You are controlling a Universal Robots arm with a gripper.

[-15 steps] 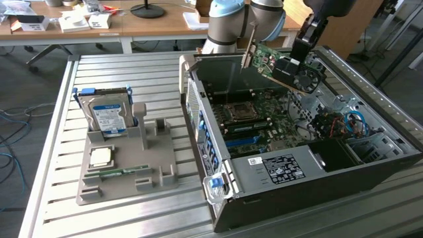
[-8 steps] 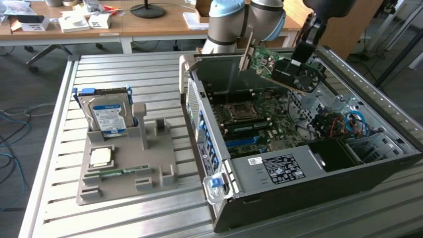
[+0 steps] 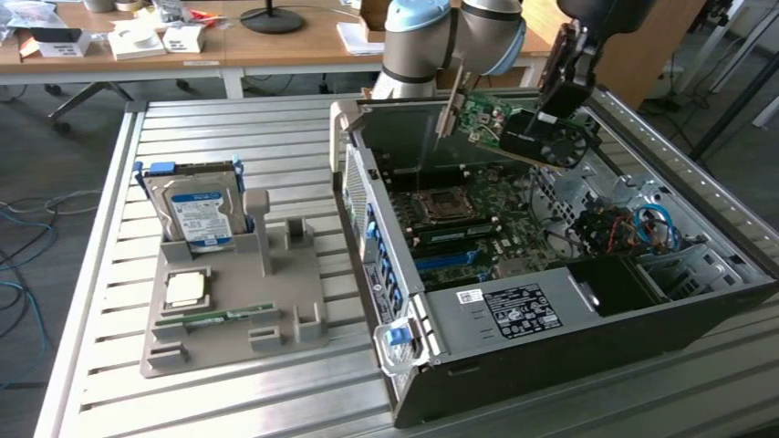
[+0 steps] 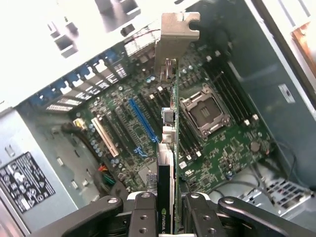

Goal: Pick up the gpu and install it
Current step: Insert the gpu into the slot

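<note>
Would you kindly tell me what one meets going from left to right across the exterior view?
hard drive upright in the gray holder → blue latch on the open computer case → gpu, held by the gripper above the case → blue cables inside the case.

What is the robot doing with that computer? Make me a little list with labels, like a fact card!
gripper: shut on the gpu, over the open computer case
gpu: up in the air, tilted, not in a slot yet
computer case: lying on the table, side open, motherboard showing
grey holder: on the exterior view's left, beside the case
hard drive: standing up in the holder
memory stick: lying flat in the holder
</note>
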